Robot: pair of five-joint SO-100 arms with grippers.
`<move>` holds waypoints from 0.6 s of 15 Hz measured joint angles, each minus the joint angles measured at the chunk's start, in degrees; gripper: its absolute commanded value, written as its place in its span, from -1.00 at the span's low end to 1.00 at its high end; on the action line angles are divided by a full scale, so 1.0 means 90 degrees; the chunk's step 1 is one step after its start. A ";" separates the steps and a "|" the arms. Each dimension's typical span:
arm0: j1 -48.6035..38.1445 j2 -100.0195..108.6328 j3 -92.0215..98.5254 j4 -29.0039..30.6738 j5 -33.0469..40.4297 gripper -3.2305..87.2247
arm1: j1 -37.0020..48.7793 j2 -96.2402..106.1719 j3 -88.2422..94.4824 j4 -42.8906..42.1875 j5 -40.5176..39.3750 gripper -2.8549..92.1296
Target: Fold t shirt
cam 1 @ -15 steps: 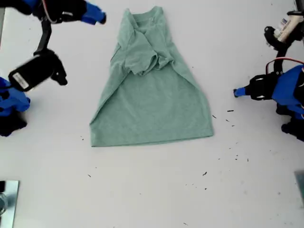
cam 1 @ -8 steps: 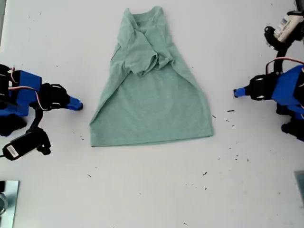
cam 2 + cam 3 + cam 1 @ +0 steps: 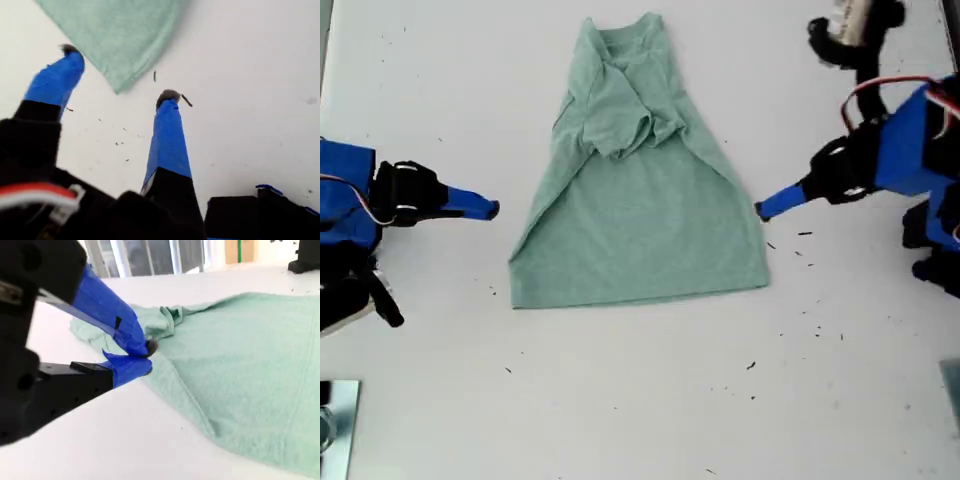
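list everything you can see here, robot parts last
t shirt: 1, pale mint green, flat mid-table, sleeves folded in
table: 1, white, under everything
dark specks: several, black, on the table towards the exterior view's right
metal piece: 1, silvery, exterior view's lower left corner
my first gripper: 1, blue and black, open, by the shirt's edge on the exterior view's right
my second gripper: 1, blue and black, shut, exterior view's left

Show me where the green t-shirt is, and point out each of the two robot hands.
Pale mint-green cloth t shirt (image 3: pixel 640 215), exterior view, on the middle of its body.
My first hand (image 3: pixel 120 75), first wrist view, midway between its blue fingertips, which stand apart.
My second hand (image 3: pixel 145 356), second wrist view, where its blue fingertips meet.
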 measured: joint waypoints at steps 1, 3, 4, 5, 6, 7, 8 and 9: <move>0.0000 0.0029 0.0000 0.0010 0.0020 -0.94 | -0.0137 -0.0498 -0.0088 -0.0156 0.0000 -0.28; 0.0000 0.0029 0.0000 0.0010 0.0059 -0.94 | -0.0254 -0.1211 0.0078 -0.0850 -0.0049 -0.30; 0.0000 0.0029 0.0000 0.0010 0.0078 -0.94 | -0.0244 -0.1455 0.0449 -0.1338 -0.0098 -0.31; 0.0000 0.0029 0.0000 0.0010 0.0117 -0.94 | -0.0244 -0.1699 0.0723 -0.1768 -0.0127 -0.31; 0.0000 0.0029 0.0000 0.0010 0.0117 -0.94 | -0.0244 -0.2100 0.0859 -0.2246 -0.0156 -0.32; 0.0000 0.0039 0.0000 0.0010 0.0117 -0.94 | -0.0244 -0.2490 0.0996 -0.2627 -0.0156 -0.41; 0.0000 0.0049 0.0000 0.0010 0.0117 -0.94 | -0.0244 -0.2939 0.1133 -0.3066 -0.0166 -0.61; 0.0000 0.0049 0.0000 0.0010 0.0117 -0.94 | -0.0283 -0.3193 0.1318 -0.3516 -0.0166 -0.95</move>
